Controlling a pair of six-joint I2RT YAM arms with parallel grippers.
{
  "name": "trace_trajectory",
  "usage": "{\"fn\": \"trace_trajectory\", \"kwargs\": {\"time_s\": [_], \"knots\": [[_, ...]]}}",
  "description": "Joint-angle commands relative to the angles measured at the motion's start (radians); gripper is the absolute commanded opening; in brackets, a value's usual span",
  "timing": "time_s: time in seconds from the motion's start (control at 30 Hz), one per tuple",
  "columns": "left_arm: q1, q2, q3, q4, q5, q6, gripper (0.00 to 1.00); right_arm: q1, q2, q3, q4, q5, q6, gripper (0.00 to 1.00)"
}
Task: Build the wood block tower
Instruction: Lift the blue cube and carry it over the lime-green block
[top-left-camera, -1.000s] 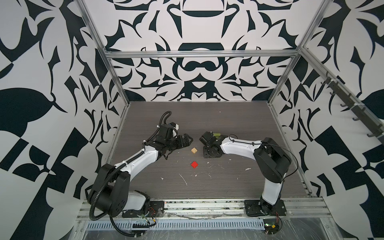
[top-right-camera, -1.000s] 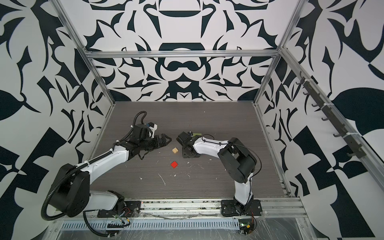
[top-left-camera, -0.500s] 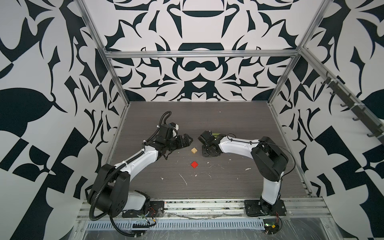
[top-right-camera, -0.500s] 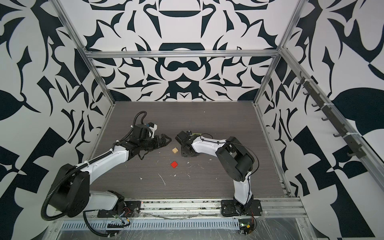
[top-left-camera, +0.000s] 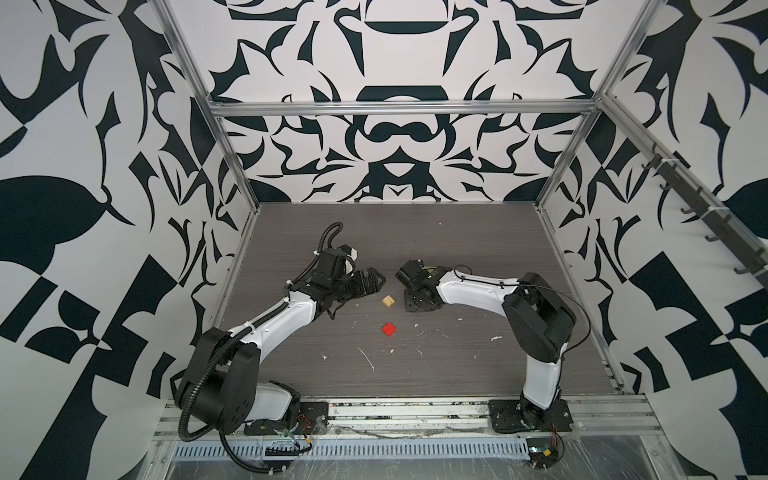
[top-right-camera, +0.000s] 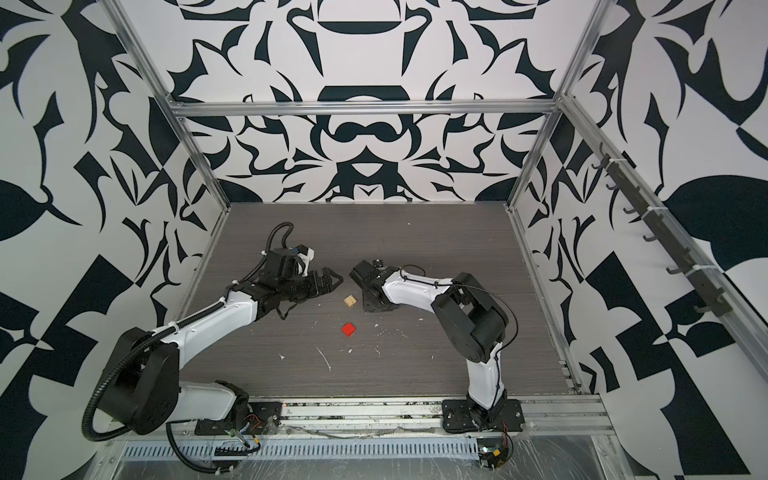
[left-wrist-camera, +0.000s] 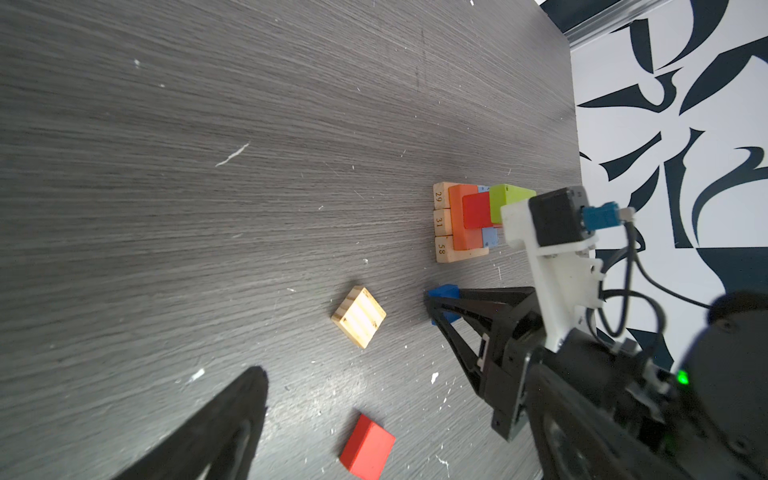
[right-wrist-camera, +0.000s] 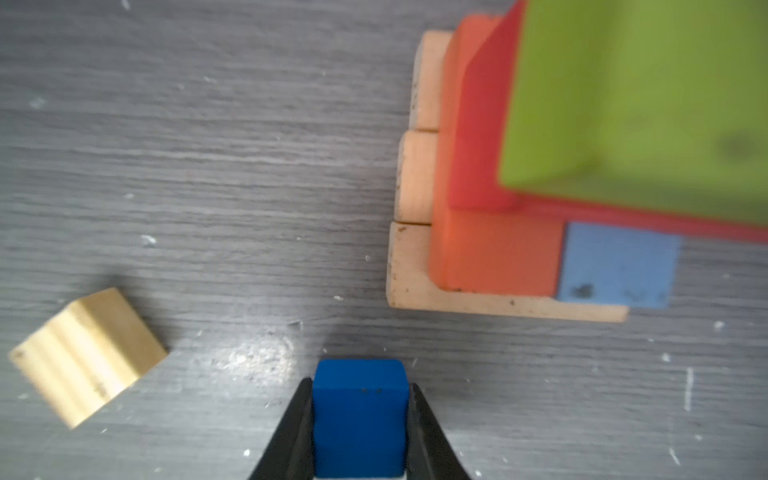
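The wood block tower (left-wrist-camera: 469, 220) is a stepped pile: tan blocks at the base, then orange, red, light blue and a lime green block (right-wrist-camera: 636, 104) on top. In both top views my right wrist mostly hides it. My right gripper (right-wrist-camera: 360, 384) is shut on a dark blue block (right-wrist-camera: 359, 419) low over the table, a short way from the tower's tan base (right-wrist-camera: 498, 305). The left wrist view shows the same block (left-wrist-camera: 442, 293) in the right gripper (left-wrist-camera: 432, 303). My left gripper (top-left-camera: 376, 282) is open and empty, just left of a loose tan cube (top-left-camera: 388, 301).
A loose red block (top-left-camera: 389, 329) lies on the dark wood-grain table (top-left-camera: 457, 374), nearer the front than the tan cube (right-wrist-camera: 87, 355). White flecks are scattered over the table. Patterned walls and metal frame posts (top-left-camera: 232, 166) close in the sides and back.
My right gripper has closed on the dark blue block and its wrist has shifted slightly left. The left arm has not moved.
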Motion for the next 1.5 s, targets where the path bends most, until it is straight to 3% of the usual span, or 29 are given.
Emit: {"fn": "trace_trajectory", "kwargs": {"time_s": [0.0, 0.43, 0.87, 1.47], "knots": [[-0.003, -0.012, -0.002, 0.015, 0.0, 0.003, 1.0, 0.002, -0.09, 0.059, -0.055, 0.018, -0.02, 0.17], [-0.003, -0.017, -0.011, 0.031, 0.008, -0.011, 1.0, -0.061, -0.118, 0.306, -0.258, -0.044, -0.104, 0.17], [-0.004, -0.051, -0.019, 0.009, 0.005, -0.016, 0.99, -0.215, -0.1, 0.323, -0.258, -0.09, -0.163, 0.17], [-0.003, -0.045, -0.005, 0.004, 0.01, -0.019, 1.0, -0.232, -0.026, 0.353, -0.279, -0.066, -0.172, 0.17]]}}
